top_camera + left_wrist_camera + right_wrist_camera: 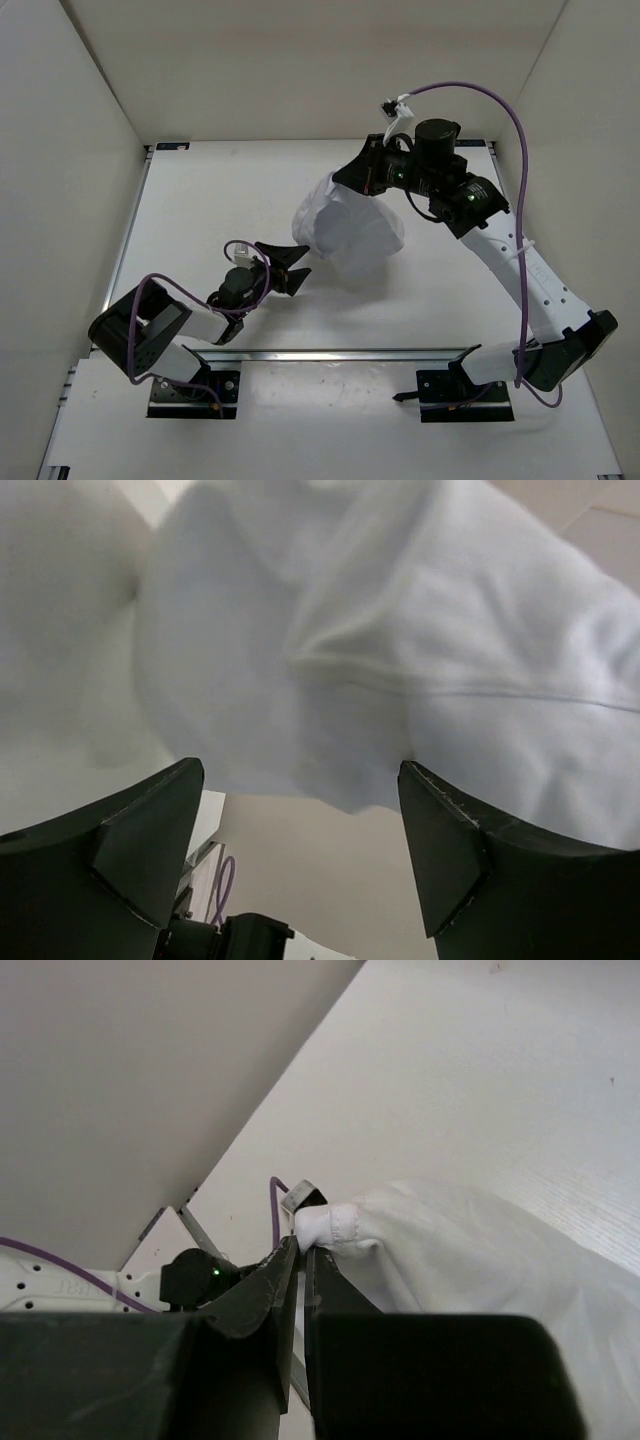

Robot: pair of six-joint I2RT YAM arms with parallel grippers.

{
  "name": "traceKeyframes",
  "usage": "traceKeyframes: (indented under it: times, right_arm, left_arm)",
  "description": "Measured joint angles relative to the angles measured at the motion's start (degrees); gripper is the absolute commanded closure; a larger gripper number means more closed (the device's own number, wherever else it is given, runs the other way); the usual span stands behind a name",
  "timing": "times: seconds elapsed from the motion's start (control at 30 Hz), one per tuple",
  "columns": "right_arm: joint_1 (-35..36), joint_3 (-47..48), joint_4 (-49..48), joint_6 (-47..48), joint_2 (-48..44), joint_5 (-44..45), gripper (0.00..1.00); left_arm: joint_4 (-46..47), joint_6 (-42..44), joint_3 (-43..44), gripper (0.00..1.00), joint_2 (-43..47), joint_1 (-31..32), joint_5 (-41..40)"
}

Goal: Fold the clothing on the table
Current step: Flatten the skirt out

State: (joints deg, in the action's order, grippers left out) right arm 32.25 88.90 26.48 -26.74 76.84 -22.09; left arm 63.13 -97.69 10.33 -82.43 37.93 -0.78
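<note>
White fabric, the clothing (352, 235), hangs bunched at centre frame in the top view. Its upper edge is held up toward the upper right.

Right jaws: together, clamped on a hemmed corner of the clothing, as the right wrist view shows.

Left jaws: apart, nothing between them, just beside the clothing's lower-left edge. In the left wrist view, the fabric's lower edge hangs above and beyond both fingers (140, 830); contact cannot be determined.

Open bench (200, 200) surface lies at left of frame, up to the left wall (60, 150). More lies at lower centre, between the clothing and the silver rail (340, 353).
</note>
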Motion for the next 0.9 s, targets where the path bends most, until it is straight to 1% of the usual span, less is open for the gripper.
traceKeyframes:
  times: [0.17, 0.33, 0.47, 0.6, 0.63, 0.77, 0.8, 0.9]
  right_arm:
    - [1.16, 3.89, 0.04, 0.5, 0.98, -0.02, 1.0]
    - [1.9, 4.2, 0.09, 0.85, 1.4, -0.07, 1.0]
    - [3.63, 4.2, 0.07, 0.81, 2.38, -0.22, 1.0]
    - [5.6, 4.22, 0.09, 0.61, 3.06, -0.24, 1.0]
    - [5.99, 4.22, 0.07, 0.52, 3.15, -0.22, 1.0]
    - [6.69, 4.22, 0.09, 0.0, 3.23, -0.13, 1.0]
    - [6.67, 4.2, 0.11, -0.09, 3.23, -0.02, 1.0]
    - [6.78, 4.24, 0.13, -0.44, 3.23, 0.2, 1.0]
  left_arm:
    - [0.39, -0.57, 1.42, 0.1, -3.04, 0.46, 0.02]
    - [6.6, -1.31, 3.74, 0.11, -7.98, 0.07, 0.35]
    - [9.75, -1.84, 6.49, 0.13, -11.23, -0.04, 0.33]
    - [11.96, -2.45, 7.26, 0.18, -14.21, 0.17, -0.55]
    - [12.11, -2.62, 7.26, 0.24, -15.08, 0.2, -1.11]
    - [12.26, -2.43, 7.21, 0.34, -17.59, -0.02, -3.93]
    - [12.24, -2.16, 7.13, 0.35, -17.66, -0.22, -4.52]
    - [12.57, -1.03, 6.91, 0.33, -17.66, -1.57, -5.92]
